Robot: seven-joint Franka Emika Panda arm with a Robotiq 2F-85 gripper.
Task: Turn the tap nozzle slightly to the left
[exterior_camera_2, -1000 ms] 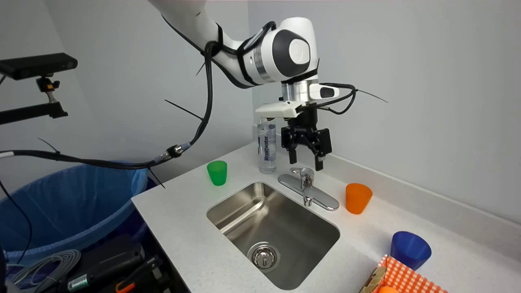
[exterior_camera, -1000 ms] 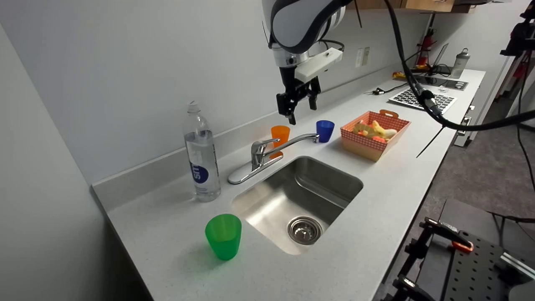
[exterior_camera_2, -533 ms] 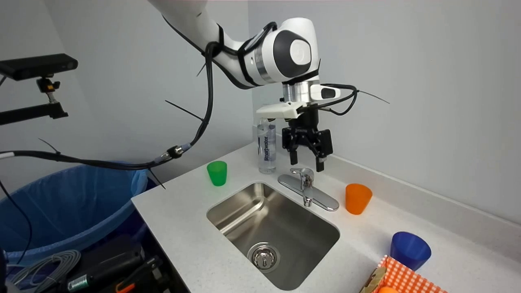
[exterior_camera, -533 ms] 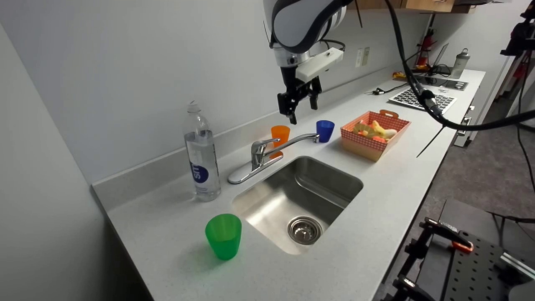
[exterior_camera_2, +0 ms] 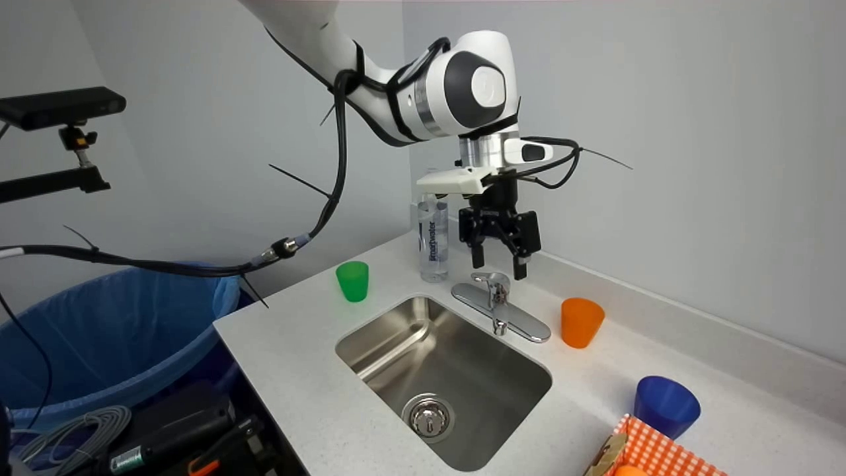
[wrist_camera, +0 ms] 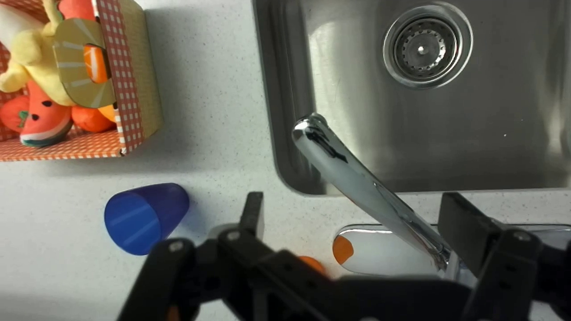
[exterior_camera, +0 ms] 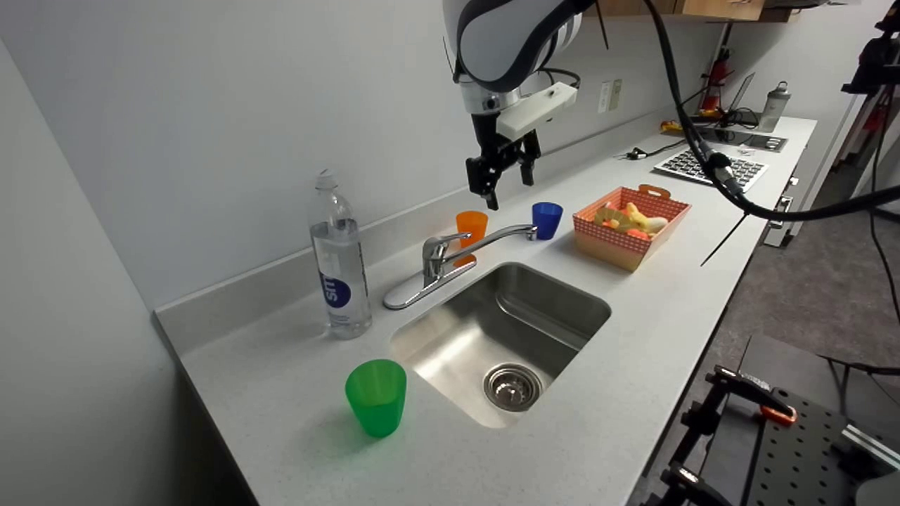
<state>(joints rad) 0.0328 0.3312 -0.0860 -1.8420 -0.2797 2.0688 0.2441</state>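
Observation:
The tap nozzle is a shiny chrome spout (exterior_camera: 492, 240) on a small silver faucet at the sink's back edge. It also shows in an exterior view (exterior_camera_2: 499, 322) and in the wrist view (wrist_camera: 361, 178), where it slants from the faucet body at lower right to its tip over the sink's corner. My gripper (exterior_camera: 510, 192) is open and empty, pointing down above the faucet and apart from it; it shows too in an exterior view (exterior_camera_2: 499, 266). In the wrist view my fingers (wrist_camera: 354, 214) stand wide, and the right finger hides part of the faucet body and handle.
An orange cup (exterior_camera_2: 581, 322) stands beside the faucet plate. A blue cup (exterior_camera_2: 666, 404) and a checked basket of toy food (exterior_camera: 631, 225) stand farther along the counter. A water bottle (exterior_camera: 341, 274) and green cup (exterior_camera: 377, 399) stand at the opposite side of the sink (exterior_camera: 513, 330).
My arm and gripper have shifted only very slightly, a touch lower in an exterior view. The tap nozzle and the other objects have not moved.

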